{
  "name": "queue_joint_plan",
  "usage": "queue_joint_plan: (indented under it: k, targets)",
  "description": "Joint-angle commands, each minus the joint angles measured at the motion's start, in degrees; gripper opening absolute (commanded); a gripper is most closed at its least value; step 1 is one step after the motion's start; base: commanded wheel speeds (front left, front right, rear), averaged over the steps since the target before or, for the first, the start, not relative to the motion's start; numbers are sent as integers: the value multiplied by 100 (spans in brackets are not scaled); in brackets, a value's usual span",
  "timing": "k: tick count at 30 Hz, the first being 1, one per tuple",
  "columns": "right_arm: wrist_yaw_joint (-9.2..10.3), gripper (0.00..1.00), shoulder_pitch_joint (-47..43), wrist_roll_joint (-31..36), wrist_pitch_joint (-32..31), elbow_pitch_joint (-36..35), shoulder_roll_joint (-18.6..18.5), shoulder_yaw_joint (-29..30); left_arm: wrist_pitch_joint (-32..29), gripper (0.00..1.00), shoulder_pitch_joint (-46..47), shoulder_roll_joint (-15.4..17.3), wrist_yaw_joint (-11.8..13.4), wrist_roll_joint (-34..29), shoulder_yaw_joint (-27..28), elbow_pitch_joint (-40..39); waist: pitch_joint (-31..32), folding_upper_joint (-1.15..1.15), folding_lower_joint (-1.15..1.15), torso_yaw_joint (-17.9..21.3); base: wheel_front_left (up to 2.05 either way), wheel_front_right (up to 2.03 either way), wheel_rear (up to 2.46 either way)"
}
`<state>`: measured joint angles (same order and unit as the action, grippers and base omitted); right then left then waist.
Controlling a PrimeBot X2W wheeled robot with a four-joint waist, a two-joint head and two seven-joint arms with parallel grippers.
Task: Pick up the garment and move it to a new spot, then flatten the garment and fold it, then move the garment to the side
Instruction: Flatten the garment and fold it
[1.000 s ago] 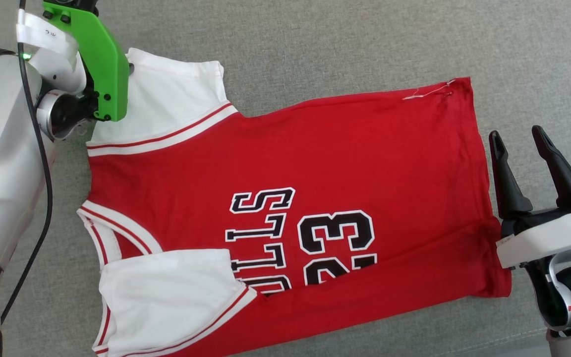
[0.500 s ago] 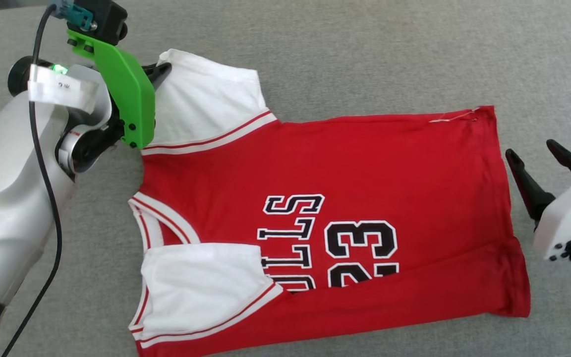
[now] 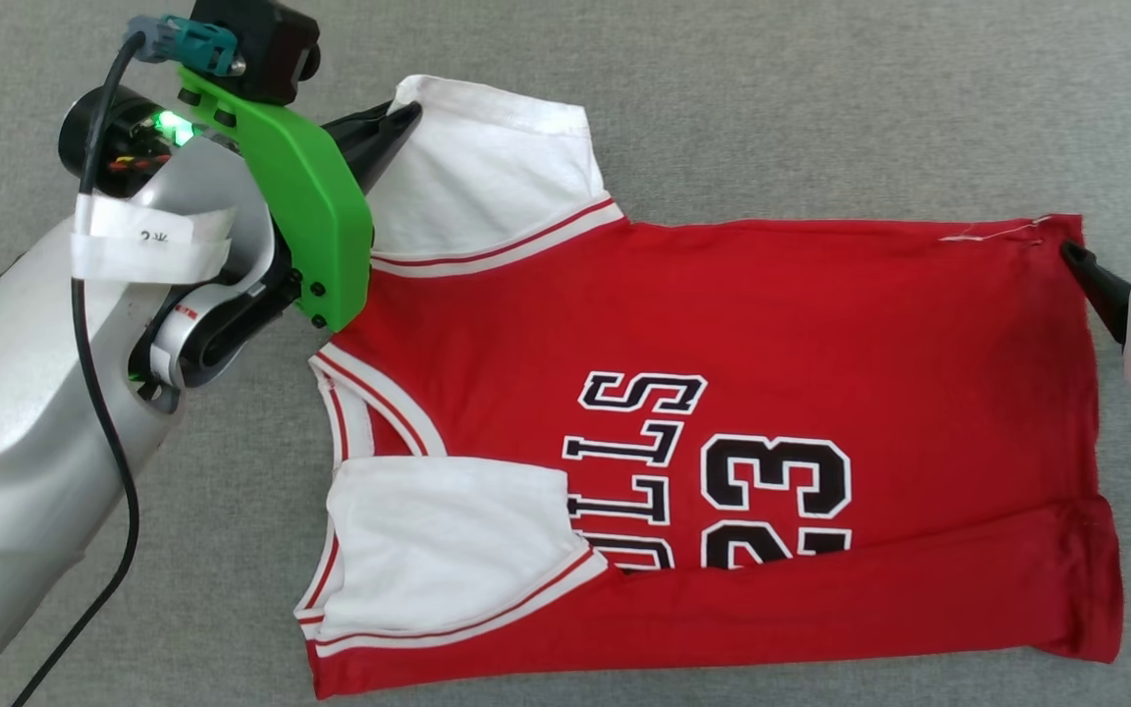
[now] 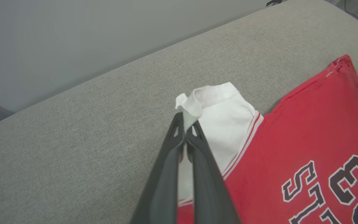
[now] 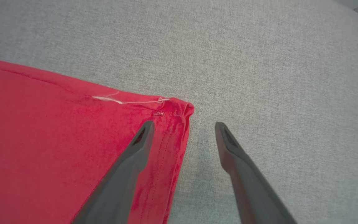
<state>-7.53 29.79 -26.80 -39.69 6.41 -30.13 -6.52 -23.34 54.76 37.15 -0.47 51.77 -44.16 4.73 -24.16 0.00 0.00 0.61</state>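
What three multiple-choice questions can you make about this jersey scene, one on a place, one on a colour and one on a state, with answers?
1. Where on the garment does the left gripper grip? A. a white sleeve B. the neckline C. a side seam
2. What colour is the "23" lettering? A. yellow B. black, outlined white C. blue
3. How do the right gripper's jaws stand? A. shut on cloth B. shut on nothing C. open
Answers: 1 A, the left wrist view shows shut jaws pinching the sleeve's edge. 2 B, plain in the head view. 3 C, they straddle the hem corner, spread apart.
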Motion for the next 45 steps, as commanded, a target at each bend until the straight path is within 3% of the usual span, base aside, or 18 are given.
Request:
queue_joint_plan:
  k: [1, 15, 16, 17, 33, 45]
  targets:
    - [4, 100, 166, -8, -43, 130, -25, -61, -22, 0, -76, 48, 56, -66, 19, -100, -152, 0, 0, -147, 0, 0, 0]
    - [4, 99, 635, -108, -147, 1183, -145, -780, -26, 0, -10, 11, 104, -162, -58, -487, -390, 0, 0, -417, 0, 0, 0]
    - [4, 63, 626, -140, -168, 1225, -153, -837, -17, 0, -12, 5, 96, -160, -62, -474, -386, 0, 0, -423, 0, 0, 0]
    - [4, 0, 619, -174, -184, 1264, -168, -902, -4, 0, -16, 1, 85, -159, -67, -449, -378, 0, 0, -427, 0, 0, 0]
    - [4, 0, 454, -488, 941, 1552, -134, -697, 512, 0, -521, -94, 42, -12, -78, 186, 431, 0, 0, -351, 0, 0, 0]
    - [4, 0, -639, -749, 1980, 1200, -44, -246, 918, 0, -1536, -42, 241, 268, -123, 14, 1197, 0, 0, -409, 0, 0, 0]
